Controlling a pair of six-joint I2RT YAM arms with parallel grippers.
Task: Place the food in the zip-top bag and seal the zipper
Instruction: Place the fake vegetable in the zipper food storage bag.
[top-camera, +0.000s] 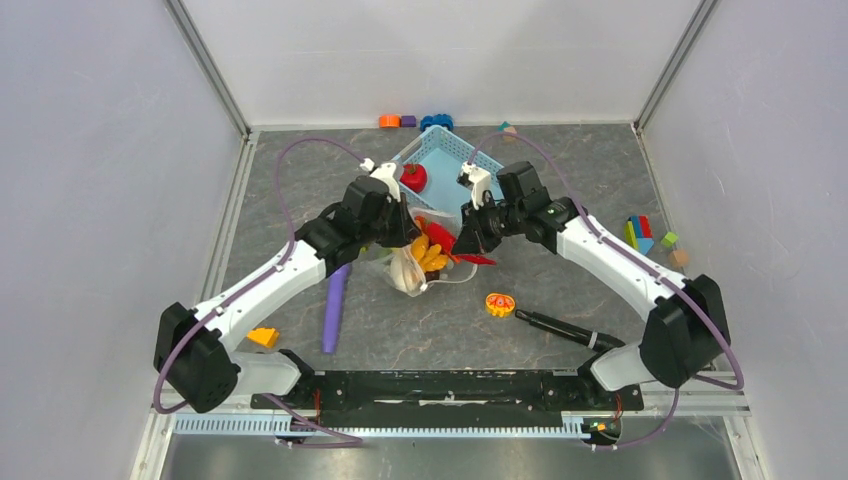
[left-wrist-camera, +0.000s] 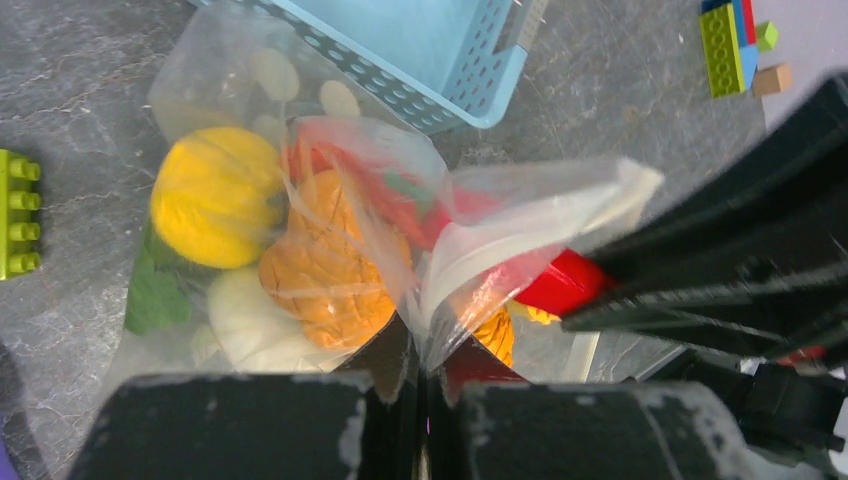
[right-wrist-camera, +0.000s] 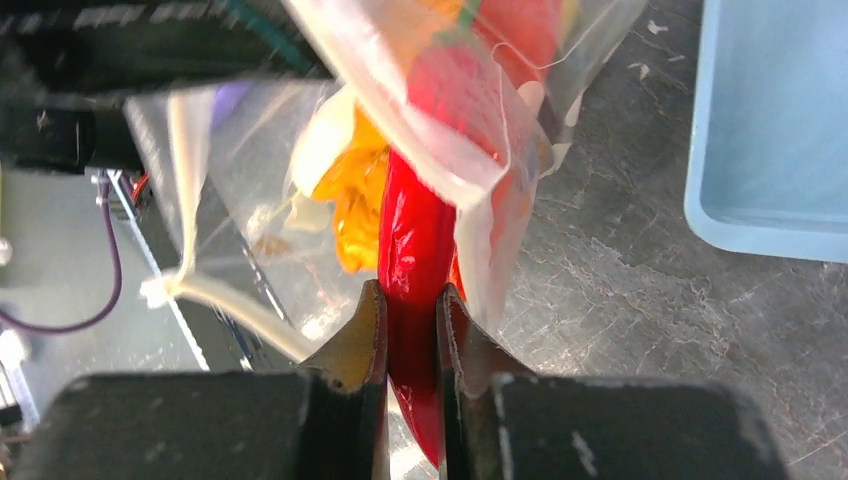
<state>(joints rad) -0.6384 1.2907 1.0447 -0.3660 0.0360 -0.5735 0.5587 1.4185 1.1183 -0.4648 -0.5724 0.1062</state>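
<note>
While the left hand (left-wrist-camera: 422, 350) pinches the mouth edge of the zip-top bag (left-wrist-camera: 250, 250) in the middle of the bench (top-camera: 560, 180), the right hand (right-wrist-camera: 410, 300) grips a red chili (right-wrist-camera: 415, 230) poking into that mouth. A blue basket (top-camera: 455, 150) crowds just behind, a purple stick (top-camera: 335, 305) lies left, and blocks (top-camera: 640, 233) sit well apart near the right wall.

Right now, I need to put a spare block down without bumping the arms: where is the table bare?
Bare: the near-centre stretch between the purple stick and the orange toy; also the far right, between the basket and the coloured blocks. Crowded: the middle, where the left gripper and right gripper meet at the zip-top bag beside the basket.
</note>
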